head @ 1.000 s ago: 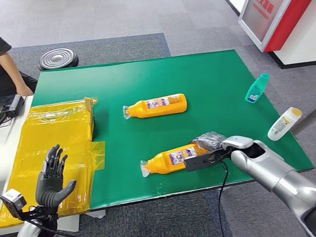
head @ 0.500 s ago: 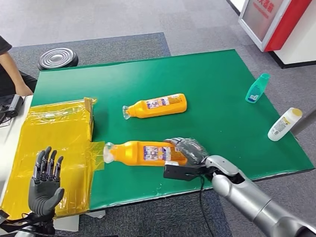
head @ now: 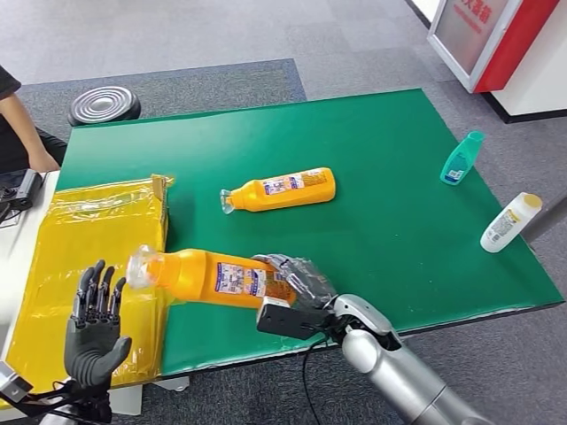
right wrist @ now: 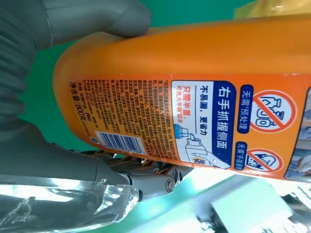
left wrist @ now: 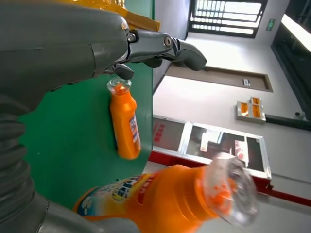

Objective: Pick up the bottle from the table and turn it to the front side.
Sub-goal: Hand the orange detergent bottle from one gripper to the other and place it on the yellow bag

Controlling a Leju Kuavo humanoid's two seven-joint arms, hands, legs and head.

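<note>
My right hand point(head: 299, 285) grips the base end of an orange bottle point(head: 204, 274) and holds it lying level in the air over the table's front left part, its clear cap point(head: 142, 266) pointing left. The right wrist view has the bottle's point(right wrist: 205, 97) back label with small print and a barcode facing the camera. My left hand point(head: 94, 328) is raised with fingers spread, just left of and below the cap, holding nothing. In the left wrist view the held bottle point(left wrist: 165, 199) sits close by. A second orange bottle point(head: 281, 189) lies on the green table point(head: 375, 142).
A yellow plastic-wrapped box point(head: 94, 257) fills the table's left side. A teal bottle point(head: 462, 158) and a white bottle with a yellow cap point(head: 509, 221) stand near the right edge. A person sits at the far left point(head: 17, 115). A round black disc point(head: 104, 104) lies behind the table.
My right hand lifted the orange bottle off the table and carried it leftward toward my left hand. The left hand dipped and rose again, fingers still spread.
</note>
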